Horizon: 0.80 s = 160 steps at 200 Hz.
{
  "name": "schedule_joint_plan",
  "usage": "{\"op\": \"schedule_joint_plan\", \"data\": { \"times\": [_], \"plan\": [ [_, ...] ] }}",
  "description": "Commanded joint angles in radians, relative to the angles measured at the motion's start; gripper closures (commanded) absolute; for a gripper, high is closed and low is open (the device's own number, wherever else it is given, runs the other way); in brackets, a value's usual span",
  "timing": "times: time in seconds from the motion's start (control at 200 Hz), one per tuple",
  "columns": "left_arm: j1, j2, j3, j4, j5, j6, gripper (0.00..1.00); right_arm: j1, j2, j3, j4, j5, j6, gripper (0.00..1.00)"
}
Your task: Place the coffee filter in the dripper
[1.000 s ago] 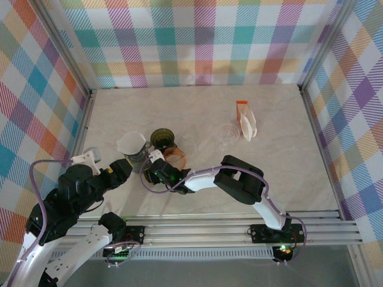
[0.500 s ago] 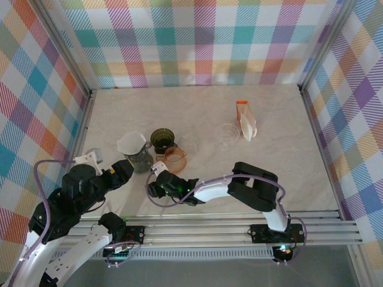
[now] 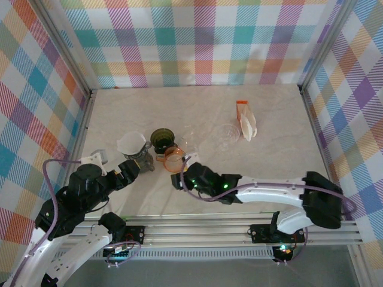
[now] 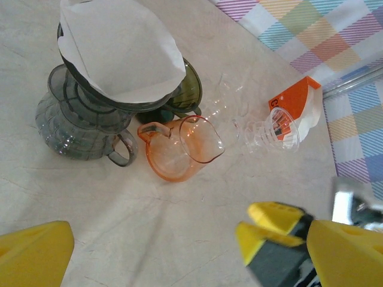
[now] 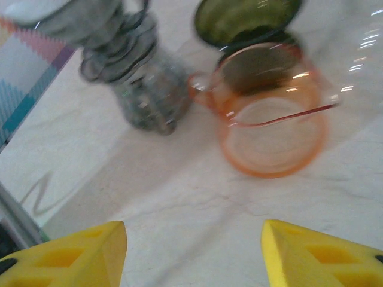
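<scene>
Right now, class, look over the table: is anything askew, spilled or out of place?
The white coffee filter sits lopsided in the grey dripper. Its paper leans over and overhangs the rim on the side nearest the green dripper. Nothing looks spilled or broken.

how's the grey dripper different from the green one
The grey dripper holds a white filter; the green dripper is empty. The grey dripper stands raised on a carafe; the green dripper sits lower, just behind the orange jug. Both are upright with round open mouths, and they stand close together.
</scene>
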Motion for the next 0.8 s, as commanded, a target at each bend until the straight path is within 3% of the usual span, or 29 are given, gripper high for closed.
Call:
{"op": "schedule_joint_plan", "data": {
  "times": [0.0,0.165,0.355,0.55,0.795],
  "plan": [
    [0.010,-0.022,-0.012,0.037,0.007,0.008,0.00,-0.084,-0.080,-0.020,-0.164,0.016,0.030,0.37],
    [0.010,-0.024,-0.030,0.045,0.016,0.002,0.00,-0.304,-0.039,0.047,-0.205,-0.238,-0.083,0.35],
    [0.010,-0.022,-0.039,0.051,0.020,-0.004,0.00,-0.435,0.129,0.151,-0.202,-0.367,-0.215,0.37],
    [0.010,-0.014,-0.042,0.048,0.014,-0.005,0.00,-0.451,0.272,0.253,-0.155,-0.393,-0.335,0.38],
    [0.010,-0.002,-0.047,0.050,0.009,-0.007,0.00,-0.450,0.430,0.370,-0.172,-0.350,-0.368,0.43]
  ]
}}
